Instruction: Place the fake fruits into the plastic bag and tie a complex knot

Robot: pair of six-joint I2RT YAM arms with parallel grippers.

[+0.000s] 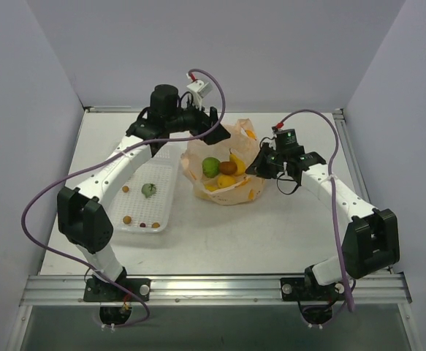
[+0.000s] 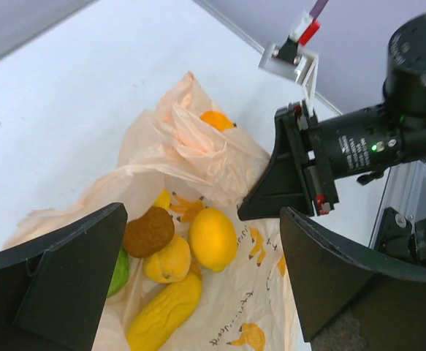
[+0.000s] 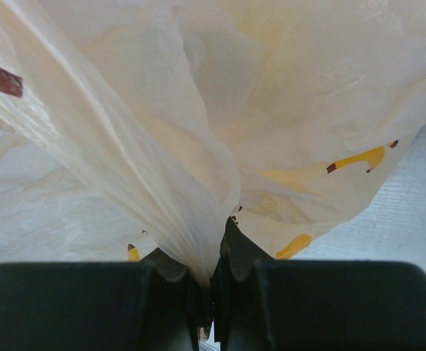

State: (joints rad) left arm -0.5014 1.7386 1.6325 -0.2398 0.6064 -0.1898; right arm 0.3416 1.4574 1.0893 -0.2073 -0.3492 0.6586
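Top external: white table point(image 1: 220, 234), grey walls point(image 1: 271, 51); left gripper point(image 2: 202, 219) spread wide; right gripper point(image 3: 213, 274) clenched on plastic bag point(image 3: 198, 146).

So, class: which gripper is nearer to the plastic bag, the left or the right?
Right. The right gripper is shut on a fold of the plastic bag at its right edge; the left gripper hovers open above the bag's mouth.

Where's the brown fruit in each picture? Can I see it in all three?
Top external: the brown fruit lies inside the plastic bag, just right of the green fruit.
Left wrist: lower left, next to a yellow fruit.
Right wrist: not in it; only bag film shows.
Shared landmark: the banana-printed plastic bag, in all three.
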